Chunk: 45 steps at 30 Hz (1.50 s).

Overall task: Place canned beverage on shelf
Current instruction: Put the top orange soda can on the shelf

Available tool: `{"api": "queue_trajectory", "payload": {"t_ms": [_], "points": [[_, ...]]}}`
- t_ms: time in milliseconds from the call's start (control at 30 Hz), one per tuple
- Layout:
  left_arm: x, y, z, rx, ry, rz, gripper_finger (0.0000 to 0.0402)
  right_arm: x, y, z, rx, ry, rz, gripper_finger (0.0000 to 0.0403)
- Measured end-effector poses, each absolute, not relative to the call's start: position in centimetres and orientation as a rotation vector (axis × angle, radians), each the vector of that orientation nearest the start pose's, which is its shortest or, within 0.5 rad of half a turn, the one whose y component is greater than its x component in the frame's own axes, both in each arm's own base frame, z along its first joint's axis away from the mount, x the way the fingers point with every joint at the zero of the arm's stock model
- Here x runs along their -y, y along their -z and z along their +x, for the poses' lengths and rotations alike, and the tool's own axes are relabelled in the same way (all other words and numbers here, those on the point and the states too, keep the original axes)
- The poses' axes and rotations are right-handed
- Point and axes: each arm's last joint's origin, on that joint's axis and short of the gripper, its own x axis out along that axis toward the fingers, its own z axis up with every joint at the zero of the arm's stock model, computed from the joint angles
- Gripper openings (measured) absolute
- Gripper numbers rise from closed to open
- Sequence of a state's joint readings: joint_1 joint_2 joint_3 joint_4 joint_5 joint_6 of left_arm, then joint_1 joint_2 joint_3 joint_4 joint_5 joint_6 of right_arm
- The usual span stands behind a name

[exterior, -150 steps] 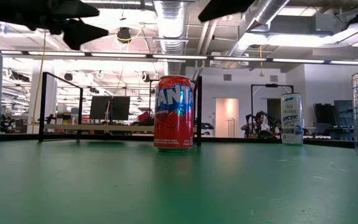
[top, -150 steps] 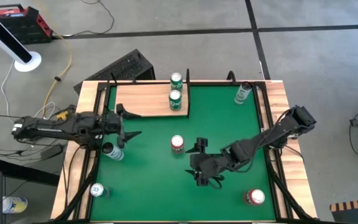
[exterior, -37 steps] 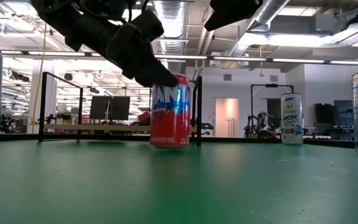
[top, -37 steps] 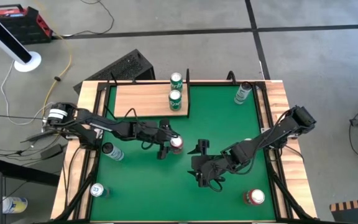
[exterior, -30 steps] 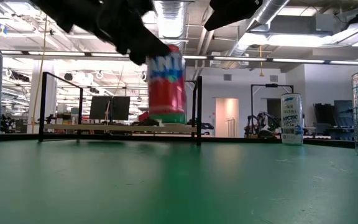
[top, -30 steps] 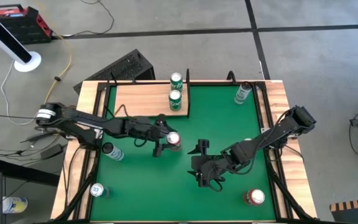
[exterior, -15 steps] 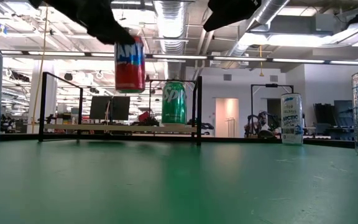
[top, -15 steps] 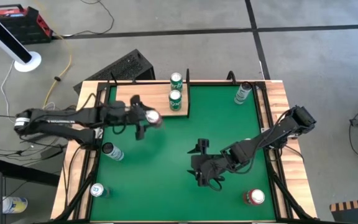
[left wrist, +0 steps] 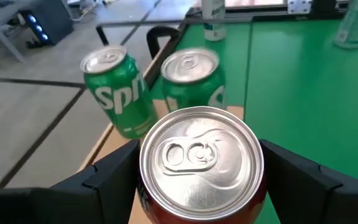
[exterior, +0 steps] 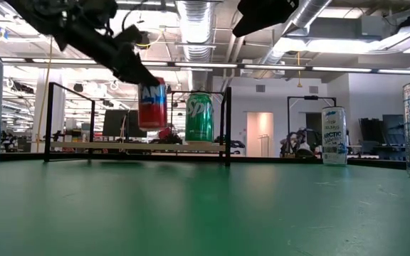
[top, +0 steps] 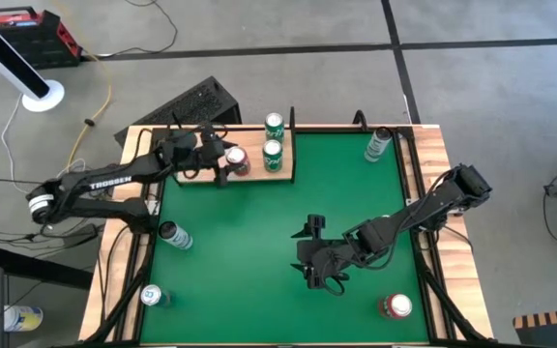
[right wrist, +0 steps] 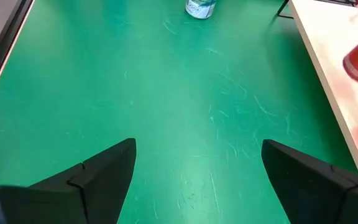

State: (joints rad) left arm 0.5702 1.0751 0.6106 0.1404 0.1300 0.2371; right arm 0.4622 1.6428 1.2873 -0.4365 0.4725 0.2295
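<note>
My left gripper (top: pixel 228 162) is shut on a red Fanta can (top: pixel 237 159) and holds it over the shelf (top: pixel 196 158), a light-wood board at the table's far left with black uprights. In the low view the can (exterior: pixel 151 104) hangs a little above the board. A green Sprite can (top: pixel 273 155) stands on the shelf's right end, and a second green can (top: pixel 275 124) stands just behind it. My right gripper (top: pixel 312 256) is open and empty over the middle of the green table; its wrist view (right wrist: pixel 197 168) shows its fingers wide apart. My left gripper pinches the red can's round side (left wrist: pixel 143 186) just below the top rim between its two fingers (left wrist: pixel 110 180), one on each side. The fingers come from the table's left, slanting down. The can is lifted clear of the shelf board, slightly tilted, its top up.
A silver can (top: pixel 377 143) stands at the far right, a red can (top: pixel 395 306) stands at the near right, and silver cans stand at the left (top: pixel 174 235) and near left (top: pixel 151 296). The shelf's black upright (top: pixel 292 121) rises beside the green cans.
My left gripper has carried the red can up off the table's middle and toward the far left, over the shelf board. The can stays in the hold, clear of the table, and now sits lower than half a second ago. My right arm has kept still.
</note>
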Motion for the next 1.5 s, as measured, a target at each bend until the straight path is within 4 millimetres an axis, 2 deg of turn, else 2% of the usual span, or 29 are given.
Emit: {"api": "queue_trajectory", "payload": {"t_ms": [267, 467, 800, 1067, 1267, 1500], "points": [[-14.3, -22.8, 20.5, -0.393, -0.38, 0.062, 0.0275, -14.7, -27.1, 32.4, -0.698, 0.09, -0.137, 0.037], [-14.7, -22.5, 20.9, -0.385, -0.387, 0.068, 0.0276, -14.6, -27.1, 32.4, -0.703, 0.091, -0.14, 0.037], [-14.7, -22.5, 20.9, -0.391, -0.392, 0.065, 0.0328, -14.6, -27.0, 32.2, -0.718, 0.092, -0.148, 0.037], [-15.2, -24.7, 21.5, -0.348, -0.396, 0.088, 0.0333, -14.6, -27.0, 32.2, -0.718, 0.092, -0.148, 0.037], [-15.2, -27.1, 21.7, -0.386, -0.388, 0.095, 0.0333, -14.6, -27.0, 32.2, -0.719, 0.093, -0.148, 0.037], [-13.1, -29.2, 21.2, -0.41, -0.34, 0.082, 0.0334, -14.4, -26.9, 32.2, -0.734, 0.098, -0.156, 0.037]]}}
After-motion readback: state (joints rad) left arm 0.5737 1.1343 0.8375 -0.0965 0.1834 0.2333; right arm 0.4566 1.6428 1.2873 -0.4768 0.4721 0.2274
